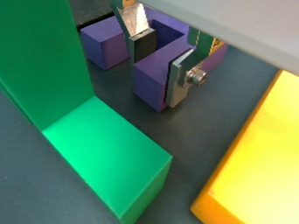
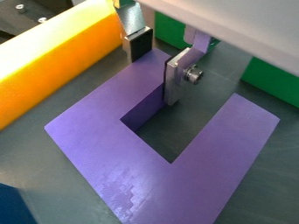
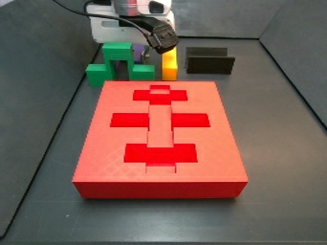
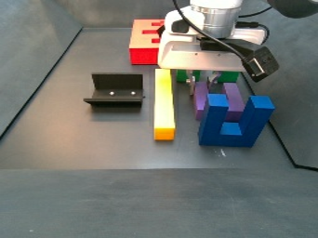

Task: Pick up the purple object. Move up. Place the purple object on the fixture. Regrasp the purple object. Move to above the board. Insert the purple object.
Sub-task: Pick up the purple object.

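Fingers down at the purple object, grasp closed

The gripper is closed, one finger on each side of a prong of the purple object, at 12 o'clock of the desk beside the yellow bar; a grip off-centre could tilt it.

Gripper low among pieces, fingers straddling one prong of purple object. Yellow bar close at 9 o'clock, green block crowding in at 12 o'clock, blue block at 5 o'clock. Fixture stands apart, floor around it open.
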Controlling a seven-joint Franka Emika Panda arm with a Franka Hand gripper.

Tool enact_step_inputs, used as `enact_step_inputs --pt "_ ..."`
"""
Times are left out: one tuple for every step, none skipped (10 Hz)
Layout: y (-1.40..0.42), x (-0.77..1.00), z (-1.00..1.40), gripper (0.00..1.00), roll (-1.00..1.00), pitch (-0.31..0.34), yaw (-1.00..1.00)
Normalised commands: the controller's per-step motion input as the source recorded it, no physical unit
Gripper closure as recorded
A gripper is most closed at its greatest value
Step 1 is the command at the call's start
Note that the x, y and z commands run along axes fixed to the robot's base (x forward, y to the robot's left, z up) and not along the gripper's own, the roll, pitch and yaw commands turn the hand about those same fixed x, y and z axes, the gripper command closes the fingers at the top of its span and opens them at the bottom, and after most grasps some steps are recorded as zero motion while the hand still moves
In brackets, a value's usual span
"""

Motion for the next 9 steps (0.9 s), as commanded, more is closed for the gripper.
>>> enact_step_inputs --pt "0.00 0.00 0.00 1.00 0.00 0.000 0.00" --pt "0.00 0.00 0.00 1.00 0.00 0.000 0.00" --pt "0.00 0.00 0.00 1.00 0.00 0.000 0.00" --pt "0.00 0.00 0.00 1.00 0.00 0.000 0.00" --pt "0.00 0.00 0.00 1.00 0.00 0.000 0.00" --pt "0.00 0.00 0.00 1.00 0.00 0.000 0.00" --pt "0.00 0.00 0.00 1.00 0.00 0.000 0.00" --pt "0.00 0.00 0.00 1.00 0.00 0.000 0.00" --pt "0.00 0.00 0.00 1.00 0.00 0.000 0.00"
